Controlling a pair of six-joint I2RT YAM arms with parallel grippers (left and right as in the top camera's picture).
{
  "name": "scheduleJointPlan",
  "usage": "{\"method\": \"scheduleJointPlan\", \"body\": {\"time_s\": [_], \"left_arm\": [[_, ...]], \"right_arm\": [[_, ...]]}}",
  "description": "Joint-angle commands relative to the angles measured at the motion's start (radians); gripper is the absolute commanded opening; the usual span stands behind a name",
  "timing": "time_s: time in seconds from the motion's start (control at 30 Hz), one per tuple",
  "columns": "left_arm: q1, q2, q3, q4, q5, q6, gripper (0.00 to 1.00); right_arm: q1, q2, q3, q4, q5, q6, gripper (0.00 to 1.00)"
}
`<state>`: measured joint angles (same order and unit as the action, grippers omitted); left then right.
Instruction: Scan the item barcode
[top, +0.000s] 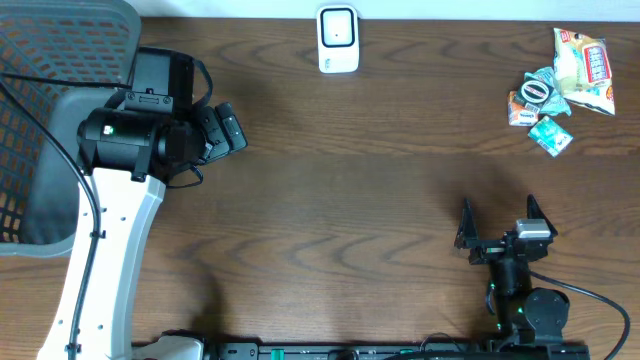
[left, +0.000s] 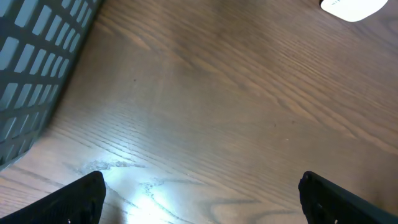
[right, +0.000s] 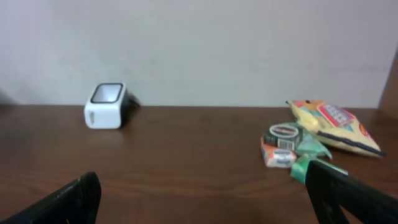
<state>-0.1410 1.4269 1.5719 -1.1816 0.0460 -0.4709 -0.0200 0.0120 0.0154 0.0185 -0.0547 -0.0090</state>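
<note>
Left pincer: your left pincer (top: 236, 128) has its two fingers wide apart and holds nothing. It hangs over bare desk (top: 340, 200), just beside the grey basket (top: 50, 120).
Right pincer: your right pincer (top: 498, 215) is wide apart too, with nothing in it. It sits by the near edge of the desk, on the right.
Items: you find them in a small pile at the far right corner. A yellow snack bag (top: 583, 58), a tape roll (top: 538, 90), an orange pack (top: 522, 108) and a green pack (top: 551, 135) lie close together. The pile is well apart from both pincers.
Scanner: the white scanner (top: 338, 38) stands at the far edge, in the middle, well apart from the pile.
Barcode: you cannot tell where it is; the items look too small.
</note>
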Motion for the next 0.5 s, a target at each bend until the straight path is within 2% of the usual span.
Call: {"method": "scheduleJointPlan", "body": {"time_s": [0.0,0.13,0.47], "left_arm": [[0.002,-0.005,0.01,-0.004,-0.01,0.006,0.98],[0.002,-0.005,0.01,-0.004,-0.01,0.006,0.98],[0.002,-0.005,0.01,-0.004,-0.01,0.006,0.98]], "right_arm": [[-0.025,-0.006,-0.01,-0.004,0.019,0.016,0.99],[-0.047,-0.006,-0.01,-0.092,0.02,0.015,0.99],[-0.051,-0.006,-0.01,-0.093,0.024,0.011,0.99]]}}
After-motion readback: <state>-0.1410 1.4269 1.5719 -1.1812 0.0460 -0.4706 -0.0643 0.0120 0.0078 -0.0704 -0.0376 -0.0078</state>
